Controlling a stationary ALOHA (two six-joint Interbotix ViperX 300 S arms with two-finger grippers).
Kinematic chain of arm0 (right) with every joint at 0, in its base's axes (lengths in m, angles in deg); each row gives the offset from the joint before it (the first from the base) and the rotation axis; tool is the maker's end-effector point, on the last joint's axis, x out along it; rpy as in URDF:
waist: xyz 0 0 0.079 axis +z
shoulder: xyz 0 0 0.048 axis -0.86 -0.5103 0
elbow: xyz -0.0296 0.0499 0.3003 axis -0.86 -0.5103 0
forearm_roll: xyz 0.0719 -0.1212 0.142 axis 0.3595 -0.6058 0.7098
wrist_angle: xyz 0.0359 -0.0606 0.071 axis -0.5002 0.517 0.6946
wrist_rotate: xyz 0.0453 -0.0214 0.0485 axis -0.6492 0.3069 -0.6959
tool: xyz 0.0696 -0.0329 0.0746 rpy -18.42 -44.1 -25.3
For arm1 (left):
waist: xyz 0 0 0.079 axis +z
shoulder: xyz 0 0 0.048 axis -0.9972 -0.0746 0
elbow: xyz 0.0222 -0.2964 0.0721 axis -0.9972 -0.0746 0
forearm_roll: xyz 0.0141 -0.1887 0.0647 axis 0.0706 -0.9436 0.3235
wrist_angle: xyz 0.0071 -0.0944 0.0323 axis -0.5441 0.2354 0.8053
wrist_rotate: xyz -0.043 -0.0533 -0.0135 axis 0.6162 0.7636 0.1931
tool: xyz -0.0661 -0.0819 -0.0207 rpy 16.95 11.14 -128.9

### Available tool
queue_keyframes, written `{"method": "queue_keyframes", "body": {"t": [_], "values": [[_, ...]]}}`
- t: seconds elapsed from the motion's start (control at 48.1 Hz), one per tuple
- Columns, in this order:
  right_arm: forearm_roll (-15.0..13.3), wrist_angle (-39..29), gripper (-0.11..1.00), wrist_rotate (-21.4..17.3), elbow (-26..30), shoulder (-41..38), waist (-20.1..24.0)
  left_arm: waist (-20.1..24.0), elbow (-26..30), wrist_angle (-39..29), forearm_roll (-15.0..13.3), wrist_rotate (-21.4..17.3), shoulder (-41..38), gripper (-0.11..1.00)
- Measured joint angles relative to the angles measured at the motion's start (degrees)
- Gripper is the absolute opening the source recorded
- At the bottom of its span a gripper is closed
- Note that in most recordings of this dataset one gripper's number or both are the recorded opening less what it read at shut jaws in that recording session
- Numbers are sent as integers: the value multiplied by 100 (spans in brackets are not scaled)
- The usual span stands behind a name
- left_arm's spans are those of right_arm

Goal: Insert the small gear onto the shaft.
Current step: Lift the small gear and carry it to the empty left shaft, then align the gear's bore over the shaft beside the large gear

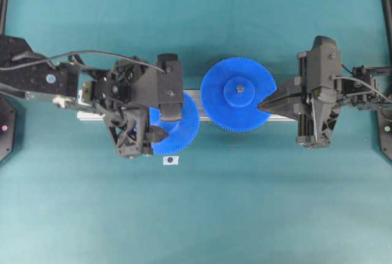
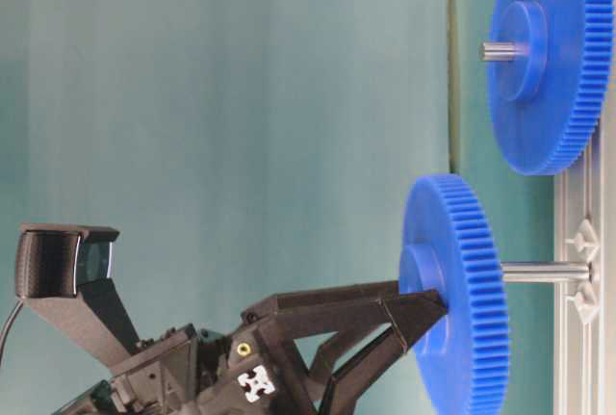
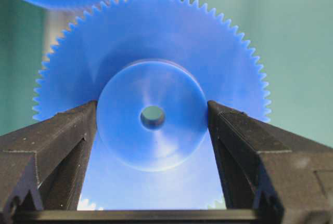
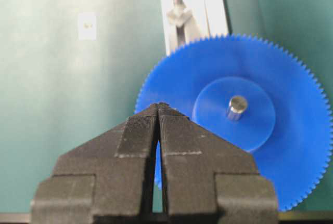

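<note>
My left gripper [image 3: 152, 107] is shut on the raised hub of the small gear [image 3: 151, 42], one black finger on each side. Overhead, the left gripper [image 1: 164, 123] holds this small gear [image 1: 184, 132] over the left part of the rail. From table level the small gear [image 2: 462, 271] is held high, not yet on the shaft [image 2: 544, 271], well clear of the rail. The shaft's tip is hidden behind the gear. The left gripper [image 2: 419, 304] grips the hub from above. My right gripper [image 4: 158, 107] is shut and holds nothing. The right gripper [image 1: 260, 103] hovers at the larger gear's right edge.
The larger blue gear [image 1: 239, 95] sits low on its own metal pin [image 4: 237, 105] on the grey rail [image 1: 92, 116], its teeth close to the small gear's. A small white tag [image 1: 171, 160] lies on the teal table in front of the rail.
</note>
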Motion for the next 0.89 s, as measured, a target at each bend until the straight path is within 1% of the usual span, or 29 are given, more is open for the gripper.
{"method": "queue_keyframes", "body": {"t": [0.083, 0.249, 0.499, 0.893], "values": [[0, 18, 5, 9, 0, 9, -44, 105, -18, -9, 0, -141, -9, 72], [0, 62, 5, 9, 0, 18, -70, 308, -70, 105, 0, -220, -185, 72], [0, 88, 5, 9, -9, 70, -79, 325, -176, 554, 0, -220, -457, 72], [0, 79, 5, 9, -44, 176, -79, 378, -167, 633, 0, -237, -615, 72]]}}
